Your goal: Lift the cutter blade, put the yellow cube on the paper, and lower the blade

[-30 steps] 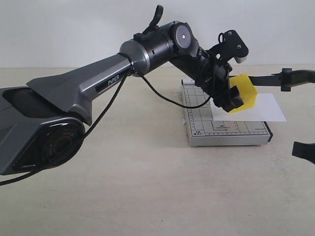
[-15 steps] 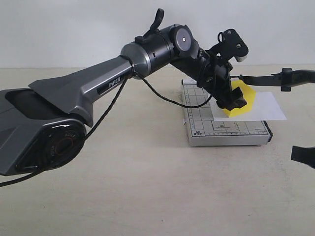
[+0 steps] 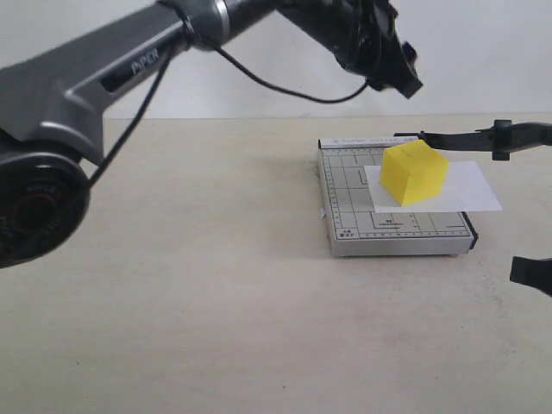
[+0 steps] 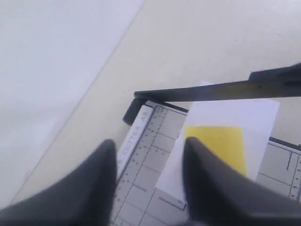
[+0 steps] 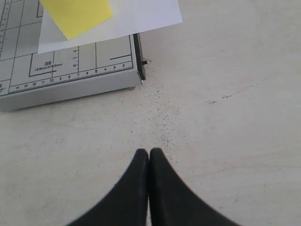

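Stock on the desk (image 3: 216, 302): two pincers of mine, one yellow cube (image 3: 412, 172), one paper (image 3: 470, 185), one cutter base (image 3: 345, 185) bearing one cutter blade (image 3: 461, 138).
My left pincer (image 4: 149, 150) hangs high with its fingers spread, gripping nothing. The cube sits below it and well apart, on the paper, which lies on the base. The blade is lifted off the base beyond the cube, and neither pincer touches it. My right pincer (image 5: 149, 153) is pressed closed on nothing, low over bare desk. The base's near corner lies ahead of its tips, apart.
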